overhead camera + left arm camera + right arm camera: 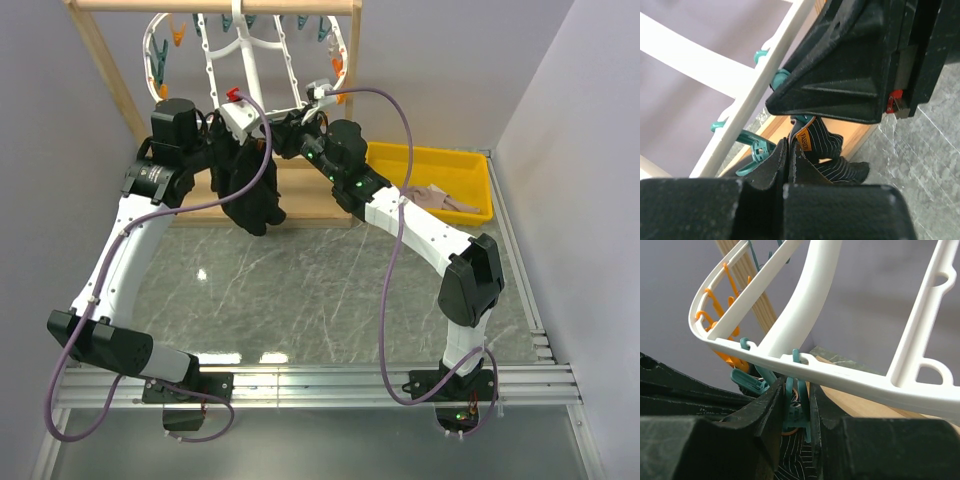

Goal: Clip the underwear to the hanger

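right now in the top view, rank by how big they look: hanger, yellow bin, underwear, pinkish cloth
1. hanger, though it hangs nearer the camera, so the top spot is unsure
2. yellow bin
3. underwear, hanging bunched
4. pinkish cloth, clearly smallest

Directly under the hanger there was almost no room. The left gripper and the right gripper crowded together at its lower rim, and the underwear hung down below it, blocking any approach from the front. Between the right gripper's fingers a teal peg filled the gap, with the hanger's rim crossing just above. The wooden frame closed off the hanger across the top and down its left side. Right of the hanger, well apart, stood a yellow bin. In front of the hanger, between the two forearms, the table lay open.
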Controlling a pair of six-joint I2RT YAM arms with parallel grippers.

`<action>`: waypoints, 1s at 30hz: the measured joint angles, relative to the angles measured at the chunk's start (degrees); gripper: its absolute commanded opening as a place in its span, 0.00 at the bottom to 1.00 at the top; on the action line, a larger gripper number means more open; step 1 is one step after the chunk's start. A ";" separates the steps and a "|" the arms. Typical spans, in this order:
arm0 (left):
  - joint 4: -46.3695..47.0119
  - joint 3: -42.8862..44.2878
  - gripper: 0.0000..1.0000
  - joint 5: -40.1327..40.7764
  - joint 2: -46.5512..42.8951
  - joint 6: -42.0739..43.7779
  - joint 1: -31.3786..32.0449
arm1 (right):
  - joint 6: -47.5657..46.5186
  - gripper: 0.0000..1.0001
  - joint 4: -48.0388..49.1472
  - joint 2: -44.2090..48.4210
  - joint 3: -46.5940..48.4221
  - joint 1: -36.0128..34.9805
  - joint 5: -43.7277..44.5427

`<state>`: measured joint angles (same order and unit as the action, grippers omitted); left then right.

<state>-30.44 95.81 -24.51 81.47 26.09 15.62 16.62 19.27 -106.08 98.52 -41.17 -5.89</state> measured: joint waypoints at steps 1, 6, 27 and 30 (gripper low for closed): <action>0.28 0.00 0.00 -0.04 0.00 -0.02 0.02 | -0.02 0.00 0.00 0.00 0.00 0.00 0.00; 1.46 -0.68 0.00 -0.24 -0.63 0.17 0.02 | -0.02 0.00 0.00 0.00 0.00 0.02 0.15; 2.34 -2.05 0.00 1.73 -2.36 1.44 0.24 | 1.51 0.00 -0.96 -0.02 0.31 0.59 -0.83; 2.47 -2.03 0.00 1.86 -2.36 1.44 0.26 | 1.53 0.02 -1.73 -0.02 0.85 0.68 -1.20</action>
<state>-27.97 93.78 -22.65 79.11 27.53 15.88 18.15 17.54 -106.10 99.37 -40.49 -7.09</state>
